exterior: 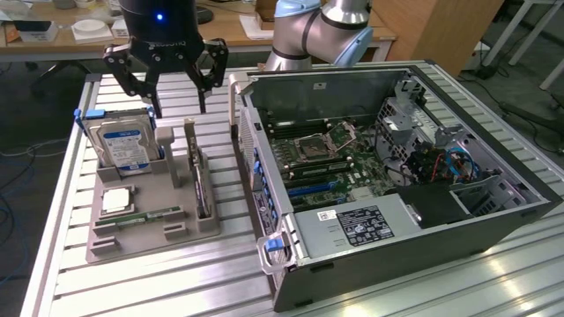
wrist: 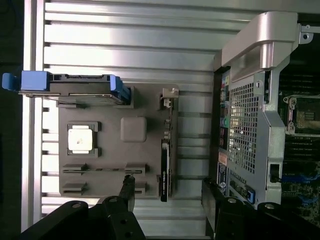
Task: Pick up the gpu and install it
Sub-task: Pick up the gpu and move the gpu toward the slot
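The gpu (exterior: 199, 186) is a thin dark card standing on edge in a slot of the grey tray (exterior: 157, 191), with its pale bracket end toward the back. In the wrist view the gpu (wrist: 165, 162) shows edge-on, lying between the two dark fingers (wrist: 128, 192). My gripper (exterior: 177, 105) hangs open high above the near end of the card, holding nothing. Seen from the wrist, my gripper (wrist: 167, 192) lines up with the near end of the card.
On the same tray (wrist: 112, 150) stand a silver hard drive (exterior: 123, 148) with blue clips, a square processor (exterior: 116, 200) and a green memory stick (exterior: 141, 216). The opened computer case (exterior: 423, 254) with its motherboard (exterior: 335, 158) lies on the exterior view's right of the slatted aluminium table (exterior: 176, 284).
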`<state>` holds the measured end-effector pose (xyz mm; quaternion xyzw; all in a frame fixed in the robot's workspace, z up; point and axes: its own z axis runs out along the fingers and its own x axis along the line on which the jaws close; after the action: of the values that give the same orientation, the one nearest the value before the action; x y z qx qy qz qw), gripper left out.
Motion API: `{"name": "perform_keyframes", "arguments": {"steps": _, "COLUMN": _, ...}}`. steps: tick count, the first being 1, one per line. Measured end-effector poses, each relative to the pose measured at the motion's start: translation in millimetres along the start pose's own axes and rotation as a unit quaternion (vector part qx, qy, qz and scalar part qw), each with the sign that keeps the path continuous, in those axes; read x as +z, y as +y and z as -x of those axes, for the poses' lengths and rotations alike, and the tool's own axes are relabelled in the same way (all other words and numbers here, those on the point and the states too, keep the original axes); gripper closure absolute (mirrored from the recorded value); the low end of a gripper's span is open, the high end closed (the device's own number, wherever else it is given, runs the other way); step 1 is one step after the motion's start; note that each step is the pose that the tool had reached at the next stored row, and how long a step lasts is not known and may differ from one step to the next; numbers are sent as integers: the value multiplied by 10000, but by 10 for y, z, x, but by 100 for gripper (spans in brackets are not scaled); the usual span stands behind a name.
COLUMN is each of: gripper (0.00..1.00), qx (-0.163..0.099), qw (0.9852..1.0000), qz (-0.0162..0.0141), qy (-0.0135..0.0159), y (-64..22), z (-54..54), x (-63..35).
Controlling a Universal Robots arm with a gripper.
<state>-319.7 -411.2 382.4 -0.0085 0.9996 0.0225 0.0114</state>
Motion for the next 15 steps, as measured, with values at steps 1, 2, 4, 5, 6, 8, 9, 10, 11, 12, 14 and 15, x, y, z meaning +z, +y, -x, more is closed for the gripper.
{"name": "perform_keyframes", "arguments": {"steps": 1, "gripper": 35, "qx": -4, "qw": 10000, "qz": 0, "qy": 0, "y": -1, "z": 0, "x": 5}}
{"name": "perform_keyframes", "arguments": {"steps": 2, "gripper": 35, "qx": -11, "qw": 10000, "qz": 0, "qy": 0, "y": -2, "z": 0, "x": 10}}
{"name": "perform_keyframes", "arguments": {"steps": 4, "gripper": 35, "qx": -21, "qw": 10000, "qz": 1, "qy": 1, "y": -3, "z": 0, "x": 21}}
{"name": "perform_keyframes", "arguments": {"steps": 5, "gripper": 35, "qx": -25, "qw": 10000, "qz": 1, "qy": 1, "y": -3, "z": -1, "x": 28}}
{"name": "perform_keyframes", "arguments": {"steps": 6, "gripper": 35, "qx": -29, "qw": 10000, "qz": 1, "qy": 1, "y": -4, "z": -1, "x": 35}}
{"name": "perform_keyframes", "arguments": {"steps": 8, "gripper": 35, "qx": -37, "qw": 10000, "qz": 1, "qy": 1, "y": -4, "z": -1, "x": 48}}
{"name": "perform_keyframes", "arguments": {"steps": 9, "gripper": 35, "qx": -41, "qw": 10000, "qz": 1, "qy": 2, "y": -4, "z": -1, "x": 54}}
{"name": "perform_keyframes", "arguments": {"steps": 10, "gripper": 35, "qx": -45, "qw": 10000, "qz": 1, "qy": 2, "y": -5, "z": -1, "x": 60}}
{"name": "perform_keyframes", "arguments": {"steps": 11, "gripper": 35, "qx": -49, "qw": 10000, "qz": 1, "qy": 2, "y": -5, "z": -2, "x": 65}}
{"name": "perform_keyframes", "arguments": {"steps": 12, "gripper": 35, "qx": -53, "qw": 10000, "qz": 2, "qy": 2, "y": -6, "z": -2, "x": 69}}
{"name": "perform_keyframes", "arguments": {"steps": 14, "gripper": 35, "qx": -62, "qw": 10000, "qz": 2, "qy": 2, "y": -8, "z": -2, "x": 78}}
{"name": "perform_keyframes", "arguments": {"steps": 15, "gripper": 35, "qx": -65, "qw": 10000, "qz": 2, "qy": 3, "y": -9, "z": -2, "x": 82}}
